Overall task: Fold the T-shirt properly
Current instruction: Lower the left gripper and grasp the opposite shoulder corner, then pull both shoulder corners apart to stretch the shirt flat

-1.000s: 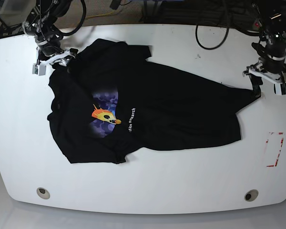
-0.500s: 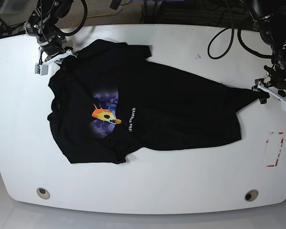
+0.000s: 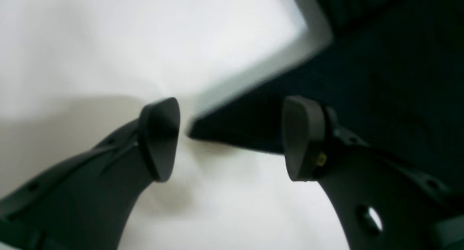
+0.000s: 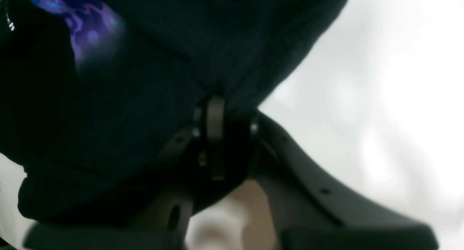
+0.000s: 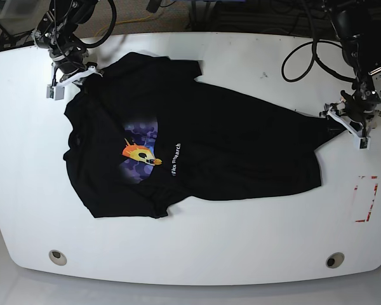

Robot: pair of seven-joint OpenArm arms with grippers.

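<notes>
Both wrist views blurred; right claw (image 4: 217, 134) clamps T-shirt (image 5: 197, 146), left claw (image 3: 230, 137) apart.

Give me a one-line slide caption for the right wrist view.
Right gripper shut on a bunched fold of the black T-shirt above the white table.

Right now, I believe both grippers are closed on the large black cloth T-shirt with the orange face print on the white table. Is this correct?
Not quite: only the right gripper is closed on the black T-shirt. The left gripper is open, its fingers either side of a shirt corner without pinching it, as the left wrist view shows. The shirt does lie on the white table.
</notes>
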